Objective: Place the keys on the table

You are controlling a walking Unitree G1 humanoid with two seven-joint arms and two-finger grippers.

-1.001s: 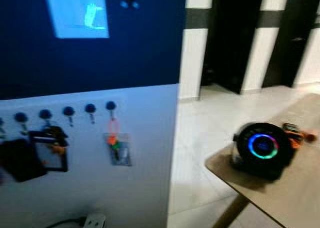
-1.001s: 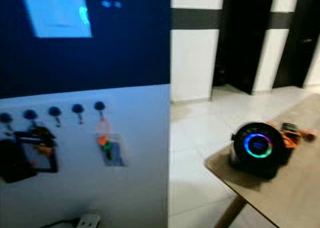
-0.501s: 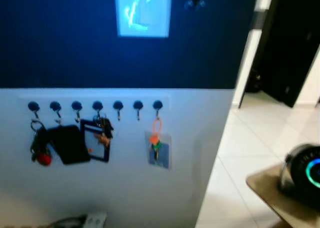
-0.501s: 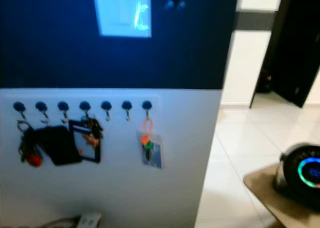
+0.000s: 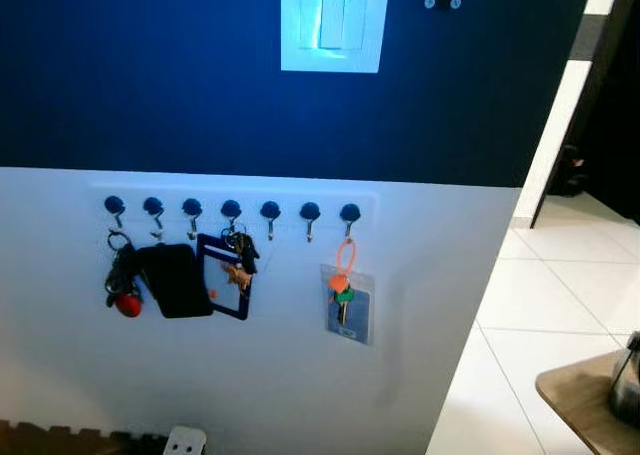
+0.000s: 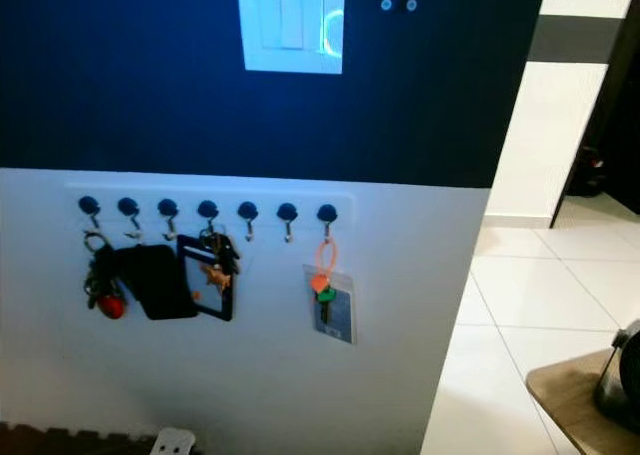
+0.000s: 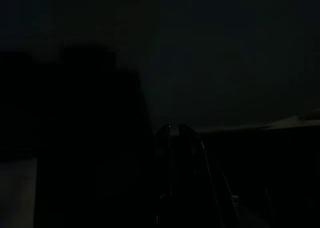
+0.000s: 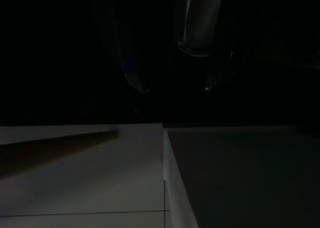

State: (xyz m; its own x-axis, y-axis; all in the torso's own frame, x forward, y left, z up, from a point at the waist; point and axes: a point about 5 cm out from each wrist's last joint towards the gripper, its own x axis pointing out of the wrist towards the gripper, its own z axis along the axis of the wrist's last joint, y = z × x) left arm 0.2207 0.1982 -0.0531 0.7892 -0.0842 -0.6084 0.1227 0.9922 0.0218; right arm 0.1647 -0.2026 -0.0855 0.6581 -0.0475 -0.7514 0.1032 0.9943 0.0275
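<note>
A row of dark blue hooks runs along a white wall panel. On the rightmost hook hangs a set of keys with an orange loop, a green key head and a clear card sleeve. Further left hang a blue-framed card holder with keys, a black pouch and a dark bunch with a red ball. The wooden table shows its corner at the lower right. My left gripper hangs in deep shade. My right gripper hangs open over pale floor, its fingertips apart and nothing between them.
A round black speaker sits on the table corner at the frame edge. A white light switch is on the dark blue upper wall. A white power socket lies at the wall's foot. Pale tiled floor opens to the right.
The view has swung left and sharpened: the hook rack now sits mid-frame, while the table and speaker have slid to the right edge. Nothing on the hooks has moved.
</note>
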